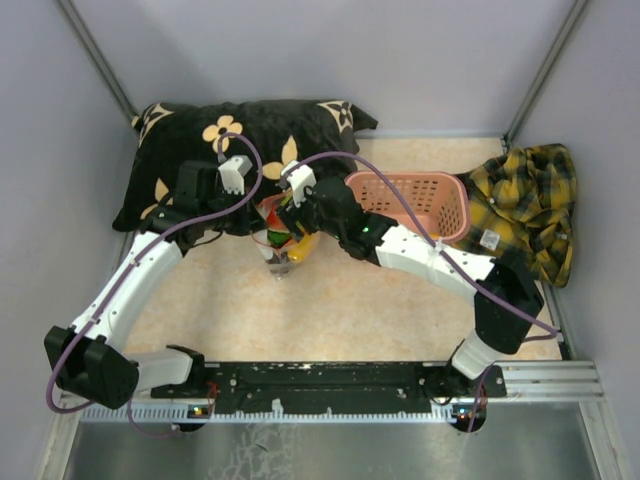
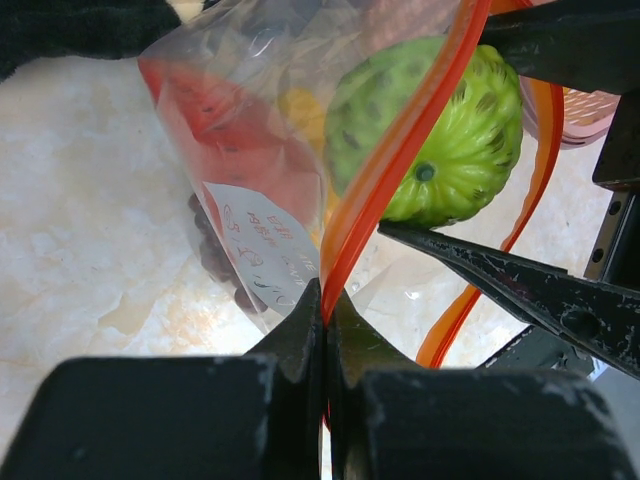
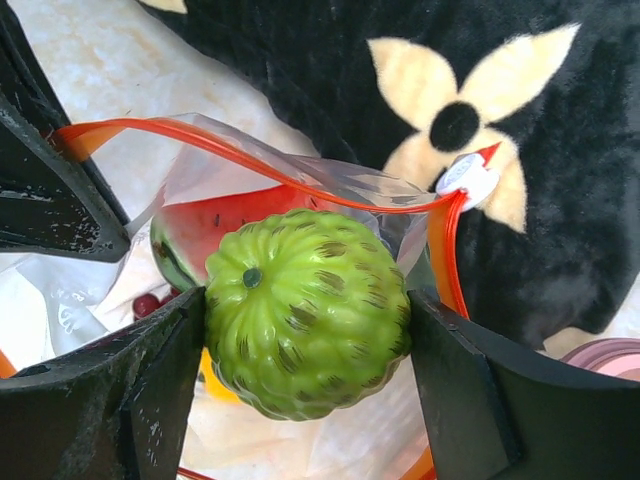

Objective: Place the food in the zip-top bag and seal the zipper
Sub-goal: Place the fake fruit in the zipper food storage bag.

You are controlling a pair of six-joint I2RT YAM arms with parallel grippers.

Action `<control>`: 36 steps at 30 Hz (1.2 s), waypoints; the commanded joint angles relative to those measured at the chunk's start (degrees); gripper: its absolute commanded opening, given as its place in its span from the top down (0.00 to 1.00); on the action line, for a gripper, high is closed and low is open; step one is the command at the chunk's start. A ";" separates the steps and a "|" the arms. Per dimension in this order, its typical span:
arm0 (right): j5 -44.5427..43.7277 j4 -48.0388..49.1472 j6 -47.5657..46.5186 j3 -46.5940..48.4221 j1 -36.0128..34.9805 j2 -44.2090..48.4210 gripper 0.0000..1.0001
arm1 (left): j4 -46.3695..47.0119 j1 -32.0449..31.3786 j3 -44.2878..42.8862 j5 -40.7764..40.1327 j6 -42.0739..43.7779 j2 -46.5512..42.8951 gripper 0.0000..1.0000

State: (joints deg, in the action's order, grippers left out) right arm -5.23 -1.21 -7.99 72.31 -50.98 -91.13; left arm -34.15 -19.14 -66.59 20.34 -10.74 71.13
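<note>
Pinching the zipper (image 2: pixel 400 150), the left hand (image 2: pixel 325 300) is clenched at the mouth of the bag (image 2: pixel 240 90); the right hand (image 3: pixel 308 330) grasps the green fruit (image 3: pixel 300 300), watermelon (image 3: pixel 230 225) just beyond it.

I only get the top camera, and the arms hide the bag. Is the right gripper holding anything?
Observer: Yes. The right gripper has the green fruit clamped between its fingers at the open mouth of the bag.
Operator: And what is the left one doing?
Observer: The left gripper is shut on the orange zipper strip, pinching one edge of the mouth.
Operator: Is anything in the bag already?
Observer: A watermelon slice and dark grapes show through the plastic.
</note>
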 commanded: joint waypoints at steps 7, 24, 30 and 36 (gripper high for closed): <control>0.23 4.58 -1.85 3.85 -0.70 2.54 0.22 | 1.48 0.33 0.40 1.52 -0.33 -0.65 1.00; 0.02 3.91 -0.77 5.98 -0.70 2.88 0.13 | 1.54 0.33 0.34 1.55 -0.35 -0.53 1.00; -3.69 -4.94 3.73 7.80 -0.70 7.79 0.14 | 1.55 0.37 0.36 1.49 -0.33 -0.47 1.00; -13.62 -15.03 8.78 8.07 -0.51 8.65 0.18 | 1.56 0.33 0.38 1.70 -0.49 -0.49 1.00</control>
State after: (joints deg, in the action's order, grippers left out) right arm -11.31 -9.67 -3.62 77.52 -51.00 -84.86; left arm -33.76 -19.11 -66.57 20.80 -10.79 71.13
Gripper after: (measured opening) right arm 0.828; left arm 0.008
